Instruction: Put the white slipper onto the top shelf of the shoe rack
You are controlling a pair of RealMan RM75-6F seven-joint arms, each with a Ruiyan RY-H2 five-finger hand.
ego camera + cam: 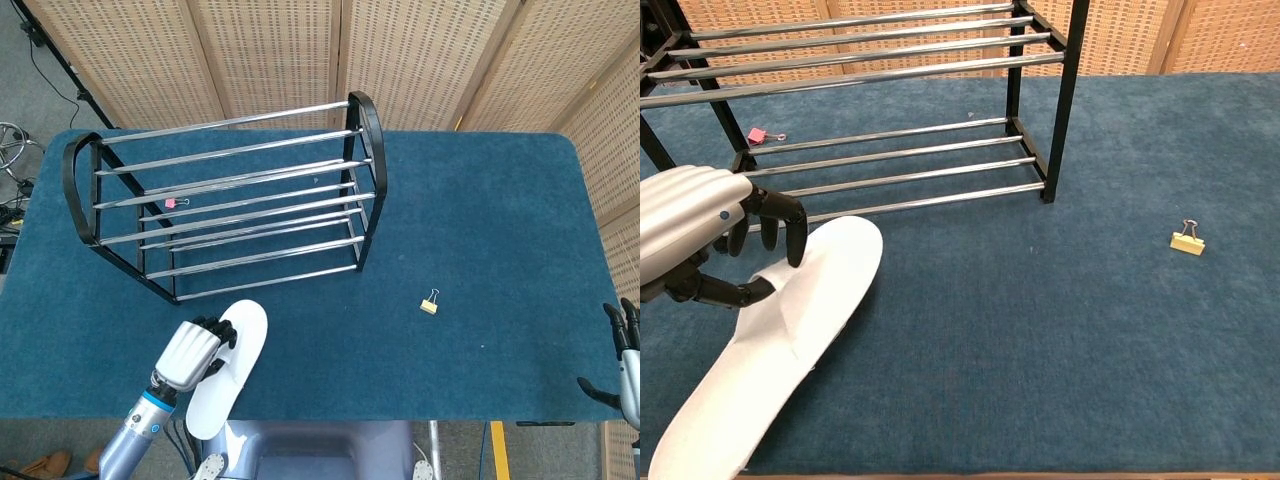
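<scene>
The table [480, 220], covered in blue carpet-like fabric, carries all items. A folding screen [420, 50] of perforated tan panels stands behind its far edge.

The shoe rack [225, 195] occupies the far left part of the table. It has black end frames and chrome rails in tiers. Its top shelf rails [860, 40] carry nothing. The lower rails run parallel to the table's long edges.

The white slipper [228, 370] is held just above the near left edge of the table, in front of the rack and apart from it. Its toe end points toward the rack and somewhat to the right; its heel end overhangs the near edge in the head view. In the chest view the slipper [775, 340] is held diagonally, sole down, with the strap raised near its toe end.

The left hand [190, 355] sits at the slipper's left side. Its dark fingers [790, 225] curl over the strap from above while the thumb [725, 292] reaches in from below, so the hand grips the strap.

The right hand [625, 355] appears only at the head view's right margin, off the table's near right corner. Its fingers point upward and apart, thumb extended to the side, holding nothing.

A yellow binder clip [429, 303] lies on the table right of centre, well apart from the rack. A pink binder clip [757, 135] lies on the table beneath the rack's left portion.
</scene>
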